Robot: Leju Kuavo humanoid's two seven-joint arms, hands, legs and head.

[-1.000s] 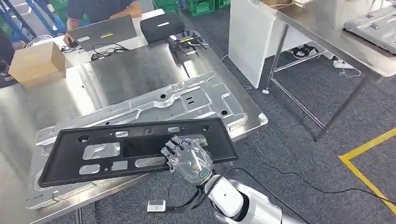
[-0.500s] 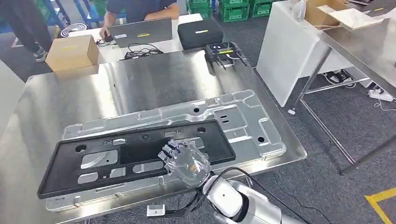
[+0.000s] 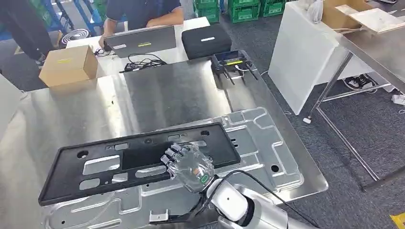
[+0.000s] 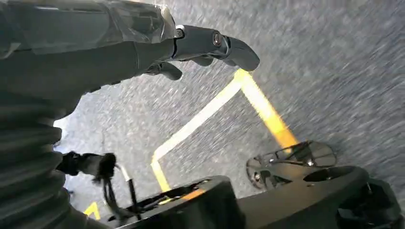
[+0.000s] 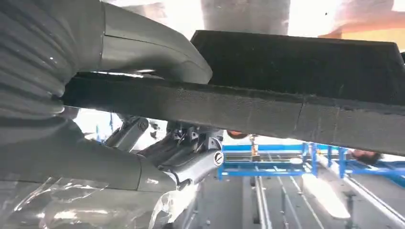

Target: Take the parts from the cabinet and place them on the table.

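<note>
Gripping the near edge of a long black panel, the right hand has its fingers over the top face and, as the right wrist view shows, its thick grey thumb pressed against the other side, so the panel's edge is pinched between them. The panel is a flat, rectangular black part with several cut-outs, and it hangs tilted over a stamped silver sheet-metal part that lies flat on the steel table. I cannot tell whether the panel's far end touches the metal beneath or floats just above it.

The left hand hangs at the robot's side over grey floor with yellow tape lines, fingers loosely extended and holding nothing.

Further out on the table sit a cardboard box, a laptop with a person seated behind it, a black case and a small handheld controller.

By my reading, the silver part is already delivered, and the black panel is at the point of being set down. What remains is lowering it, letting go, and fetching whatever parts are still in the cabinet.
</note>
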